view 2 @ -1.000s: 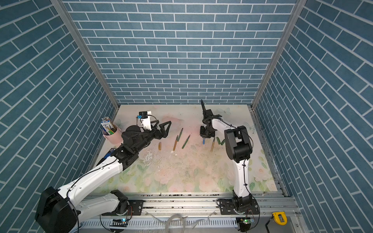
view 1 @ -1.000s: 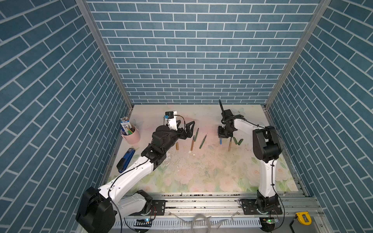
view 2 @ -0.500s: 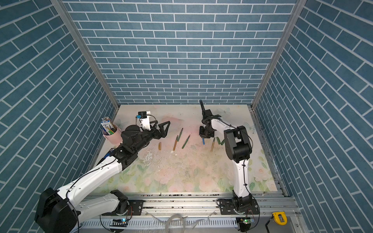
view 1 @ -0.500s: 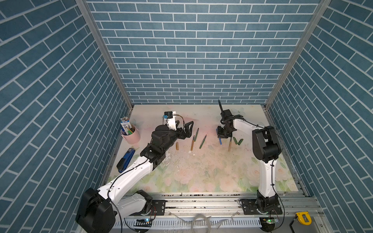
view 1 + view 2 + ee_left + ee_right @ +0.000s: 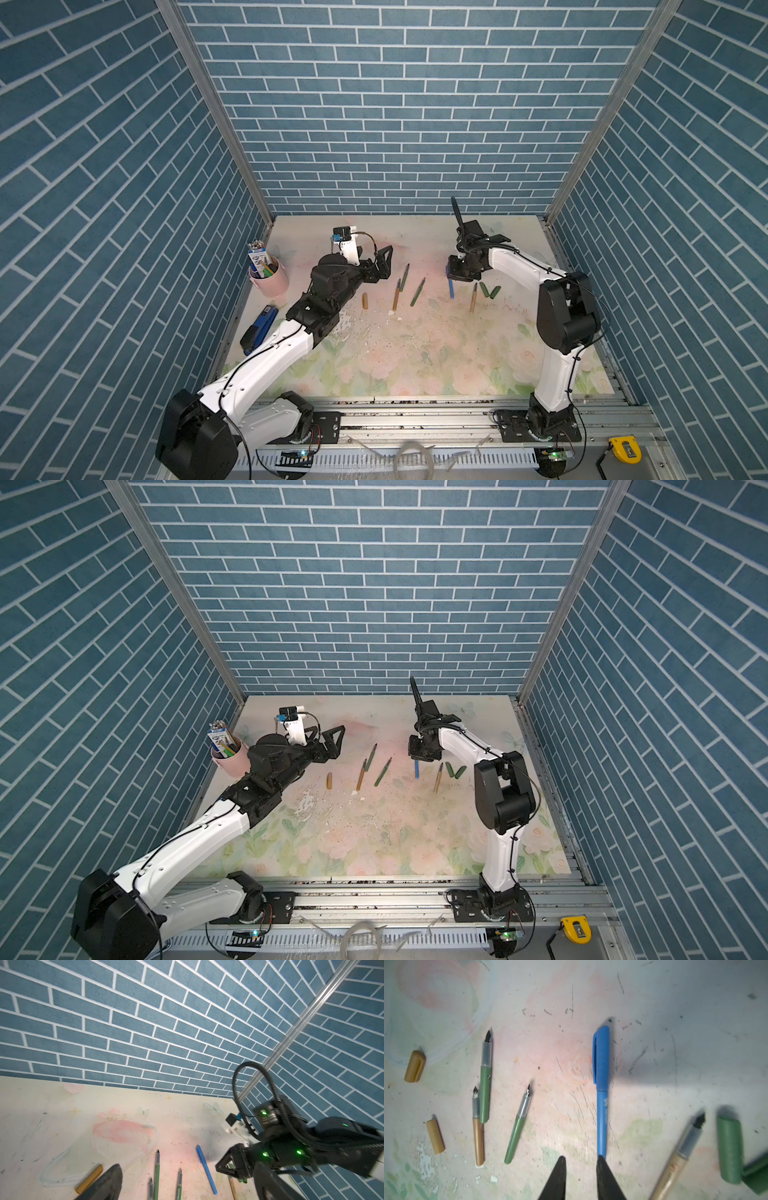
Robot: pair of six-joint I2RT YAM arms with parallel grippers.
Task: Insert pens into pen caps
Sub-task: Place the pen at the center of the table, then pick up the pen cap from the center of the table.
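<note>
The blue pen (image 5: 601, 1109) (capped) lies on the counter (image 5: 675, 1022), its tail beside the right gripper (image 5: 581, 1159), whose jaws stand narrowly apart, empty. On the left gripper (image 5: 380, 269) the jaws gape wide.

Left edge of your table (image 5: 415, 365): pink cup (image 5: 272, 284), upright, carton (image 5: 257, 257) and pencils (image 5: 266, 268) standing in it. Stapler (image 5: 258, 330), blue-black, lies nearer front, apart from cup. Table top floral, scuffed, white flecks mid-left. Blue brick walls (image 5: 395, 104) on three sides. Look front right, off table: yellow tape measure (image 5: 622, 448) beside rail (image 5: 415, 415).
</note>
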